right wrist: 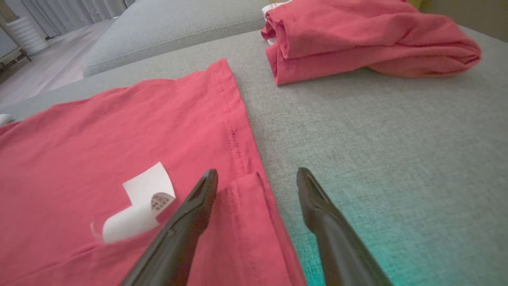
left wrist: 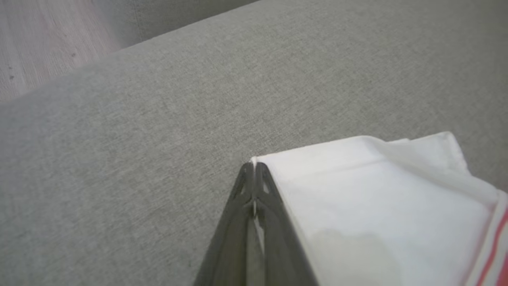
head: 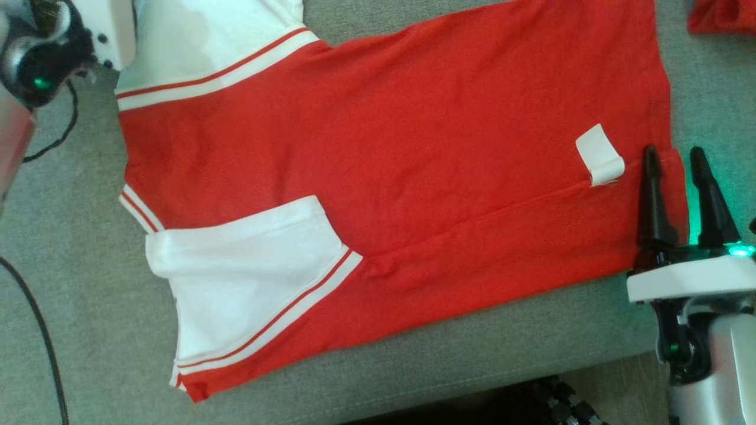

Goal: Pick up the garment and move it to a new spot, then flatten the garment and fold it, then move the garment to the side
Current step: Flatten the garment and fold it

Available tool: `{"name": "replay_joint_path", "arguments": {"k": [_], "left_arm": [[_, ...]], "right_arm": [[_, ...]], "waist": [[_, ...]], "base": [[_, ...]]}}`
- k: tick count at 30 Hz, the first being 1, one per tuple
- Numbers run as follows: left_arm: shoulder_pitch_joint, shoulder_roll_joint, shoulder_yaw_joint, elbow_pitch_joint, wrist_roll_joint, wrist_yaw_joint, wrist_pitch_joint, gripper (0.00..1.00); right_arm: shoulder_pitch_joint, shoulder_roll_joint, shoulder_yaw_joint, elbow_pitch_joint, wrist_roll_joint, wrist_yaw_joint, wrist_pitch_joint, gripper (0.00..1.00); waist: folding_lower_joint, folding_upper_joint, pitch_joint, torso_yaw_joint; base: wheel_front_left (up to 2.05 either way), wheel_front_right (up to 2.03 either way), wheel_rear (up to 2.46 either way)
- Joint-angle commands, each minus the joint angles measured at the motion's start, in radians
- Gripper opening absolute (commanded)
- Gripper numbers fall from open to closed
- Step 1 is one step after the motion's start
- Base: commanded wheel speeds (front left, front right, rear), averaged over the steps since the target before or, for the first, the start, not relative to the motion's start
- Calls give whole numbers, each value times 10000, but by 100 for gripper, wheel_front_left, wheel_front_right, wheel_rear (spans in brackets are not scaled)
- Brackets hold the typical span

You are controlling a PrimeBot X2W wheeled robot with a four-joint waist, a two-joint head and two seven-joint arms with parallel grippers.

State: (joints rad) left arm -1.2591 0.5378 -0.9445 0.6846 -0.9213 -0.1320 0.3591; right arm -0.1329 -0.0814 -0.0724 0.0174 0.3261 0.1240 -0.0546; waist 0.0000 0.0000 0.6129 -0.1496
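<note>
So the red garment (head: 413, 147) with white sleeves is spread flat across the grey cushion (head: 413, 366). Its lower side runs close to the cushion's front edge, and the hem points toward the right end. The near sleeve (head: 248, 277) is folded in over the body. The left gripper (left wrist: 254, 167) is pinched tight on the edge of the far sleeve (left wrist: 377, 206), back at the left end, with a sliver of white cloth showing between the fingers. The right gripper (head: 673, 152) is spread wide at the hem's front corner, one finger over the red fabric and the other over bare cushion. A white label (head: 599, 154) curls up just beside it. Another red garment (right wrist: 369, 35) sits bunched toward the back right corner.
</note>
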Motion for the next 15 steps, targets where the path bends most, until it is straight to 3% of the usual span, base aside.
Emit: {"name": "replay_joint_path", "arguments": {"k": [1,8,15], "left_arm": [[-248,542,17,-118,-59,14,-59,0],[-300,621,-558,-455,-104,14,-730,0],[-536,630,-1357,-1322,-248,14,-1819,0]], "right_arm": [[-120,-146,273,-384,182,67,-54,100],[-1069,-535,657,-538,536,67,651,100],[-3064,-1170,327,678,-230,67,3245,100]], "waist": [[0,0,-77,27],[0,0,-447,268],[0,0,-867,950]], "base": [[0,0,0],[0,0,0],[0,0,0]]}}
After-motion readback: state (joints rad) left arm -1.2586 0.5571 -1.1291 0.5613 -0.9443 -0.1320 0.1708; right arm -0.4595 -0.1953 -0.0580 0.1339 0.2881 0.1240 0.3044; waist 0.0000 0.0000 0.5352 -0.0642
